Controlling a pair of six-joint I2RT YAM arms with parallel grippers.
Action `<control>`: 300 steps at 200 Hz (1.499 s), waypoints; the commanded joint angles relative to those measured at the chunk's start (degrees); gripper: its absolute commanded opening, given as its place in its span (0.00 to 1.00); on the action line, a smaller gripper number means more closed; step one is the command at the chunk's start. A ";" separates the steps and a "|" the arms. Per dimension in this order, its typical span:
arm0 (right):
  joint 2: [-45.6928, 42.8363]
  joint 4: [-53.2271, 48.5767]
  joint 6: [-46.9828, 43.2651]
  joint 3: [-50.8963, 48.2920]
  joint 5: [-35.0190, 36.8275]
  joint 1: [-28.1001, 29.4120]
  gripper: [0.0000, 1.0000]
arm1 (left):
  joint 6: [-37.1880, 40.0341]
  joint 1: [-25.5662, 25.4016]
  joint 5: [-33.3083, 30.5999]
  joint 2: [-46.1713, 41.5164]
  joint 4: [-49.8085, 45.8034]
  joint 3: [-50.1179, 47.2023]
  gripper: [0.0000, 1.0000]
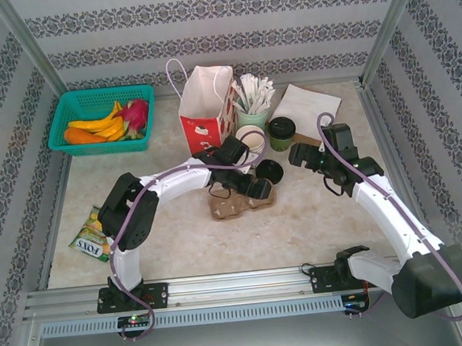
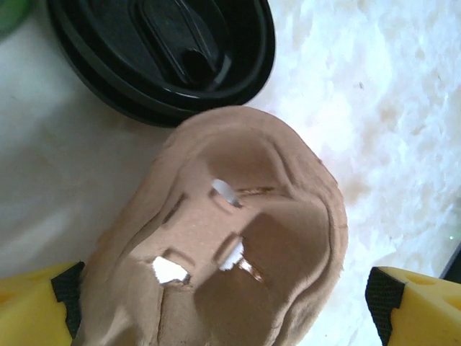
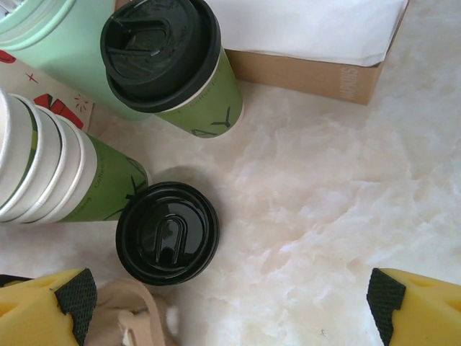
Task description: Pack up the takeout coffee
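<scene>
Above the brown pulp tray (image 2: 238, 238) the left hand (image 2: 230, 306) hangs open, the right hand (image 3: 230, 310) open near the black lid (image 3: 167, 232).

We see the brown pulp tray (image 2: 288, 238) flat on the worktop (image 1: 181, 250), a loose black lid (image 3: 167, 232) just beside it, a lidded green cup (image 3: 203, 107) upright nearby.

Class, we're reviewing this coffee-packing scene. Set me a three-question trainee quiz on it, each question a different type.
1. True or false: the loose black lid lies inside the pulp tray.
2. The left gripper is over the: A pulp tray, B fruit basket, C paper bag.
3. Fill in: the right gripper has its jaws ____.
Key: 1 false, it lies on the table; 2 A; 3 open.
</scene>
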 commanded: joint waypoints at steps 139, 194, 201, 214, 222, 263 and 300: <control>2.46 0.69 11.02 -0.21 3.55 13.96 0.98 | -16.33 6.54 -18.89 -26.50 -8.81 -14.59 0.99; 7.38 2.90 15.73 1.10 6.82 19.75 0.98 | -17.06 9.58 -5.20 -30.28 -7.27 -23.62 0.99; 8.01 2.89 15.95 1.34 6.88 20.46 0.98 | -16.77 9.59 -2.70 -29.76 -5.53 -24.14 0.99; 9.02 2.90 16.46 1.72 6.61 21.60 0.98 | -14.35 9.56 0.44 -28.24 -3.64 -24.19 1.00; 9.60 2.89 16.51 1.83 6.70 22.23 0.98 | -12.79 9.59 0.57 -27.33 -3.57 -23.72 1.00; 10.83 2.28 17.29 1.94 7.27 23.53 0.98 | -10.27 9.50 5.13 -24.35 -1.77 -22.64 1.00; 10.39 1.21 17.41 1.74 8.13 23.70 0.98 | -9.86 8.91 7.08 -22.57 -2.10 -22.64 1.00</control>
